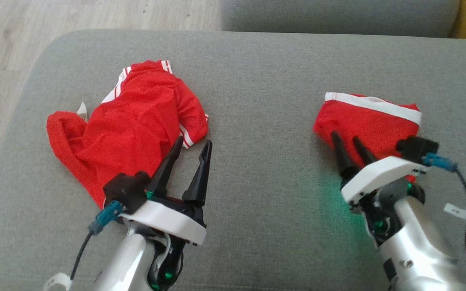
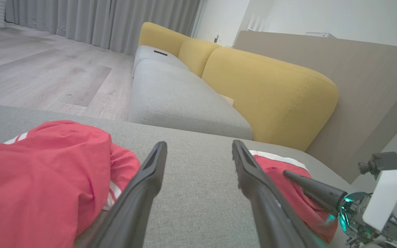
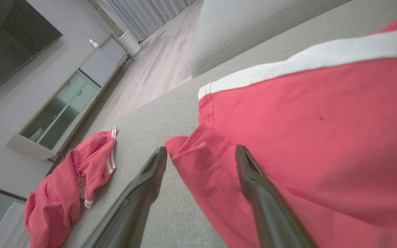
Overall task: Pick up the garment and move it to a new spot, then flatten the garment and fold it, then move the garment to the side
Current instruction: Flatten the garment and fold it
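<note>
Head view: two red pieces lie well apart on the grey cushion (image 1: 265,72). The folded garment (image 1: 372,119) sits compact at the robot's right, its white band (image 1: 378,106) along the far edge. By its tidy shape it looks finished and set aside. The right gripper (image 1: 344,136) hangs over its near-left corner with fingers parted, pinching nothing. The crumpled garment (image 1: 132,117) sprawls at the left. The left gripper (image 1: 194,140) rests just beside its near edge with fingers spread wide and empty, probably staged so either arm can reach the next piece.

Left wrist view: looking low along the left fingers, bare cushion lies between them, so nothing is in that grasp. This angle adds what the head camera lacks: how high the crumpled heap stands, a yellow backrest (image 2: 271,96) behind a second seat (image 2: 177,100), and one right-arm finger lying low over the folded cloth.

Right wrist view: here the spread of the right fingers is plain. A stitched corner (image 3: 198,144) of the folded piece lies between them, and one finger crosses above red fabric. Whether either finger touches the cloth I cannot tell. This view also shows a cabinet (image 3: 64,103) and a dark screen (image 3: 9,41) beyond the crumpled piece.
</note>
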You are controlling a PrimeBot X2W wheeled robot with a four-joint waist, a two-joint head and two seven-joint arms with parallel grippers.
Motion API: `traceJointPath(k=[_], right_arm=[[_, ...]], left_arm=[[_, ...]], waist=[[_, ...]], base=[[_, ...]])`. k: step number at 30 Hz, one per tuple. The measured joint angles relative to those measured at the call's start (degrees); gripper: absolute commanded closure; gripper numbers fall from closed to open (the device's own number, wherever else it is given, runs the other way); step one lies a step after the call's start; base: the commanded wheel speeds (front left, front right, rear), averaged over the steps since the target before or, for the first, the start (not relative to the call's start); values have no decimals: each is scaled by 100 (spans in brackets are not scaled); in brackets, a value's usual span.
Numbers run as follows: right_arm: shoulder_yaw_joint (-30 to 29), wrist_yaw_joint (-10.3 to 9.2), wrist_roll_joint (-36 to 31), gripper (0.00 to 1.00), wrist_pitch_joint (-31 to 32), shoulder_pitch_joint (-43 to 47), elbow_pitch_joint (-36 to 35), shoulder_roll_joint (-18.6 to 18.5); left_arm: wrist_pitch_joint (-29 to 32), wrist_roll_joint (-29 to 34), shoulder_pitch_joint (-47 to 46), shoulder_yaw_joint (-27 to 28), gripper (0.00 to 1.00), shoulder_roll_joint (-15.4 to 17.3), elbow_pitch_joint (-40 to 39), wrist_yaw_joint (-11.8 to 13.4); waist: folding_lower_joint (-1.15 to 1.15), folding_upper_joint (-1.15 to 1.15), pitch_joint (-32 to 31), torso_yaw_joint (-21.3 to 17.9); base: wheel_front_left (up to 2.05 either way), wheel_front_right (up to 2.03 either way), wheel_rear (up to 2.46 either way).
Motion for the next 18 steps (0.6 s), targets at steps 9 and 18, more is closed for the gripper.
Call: traceJointPath(k=[9,18], right_arm=[[600,0,208,0,498,173,237,24],[993,0,436,0,789,545,58,63]], left_arm=[[1,-8,0,89,0,0,-4,27],[1,-8,126,141,0,0,-4,42]], waist=[[0,0,-73,-203],[0,0,-254,-498]], base=[[0,0,0],[0,0,0]])
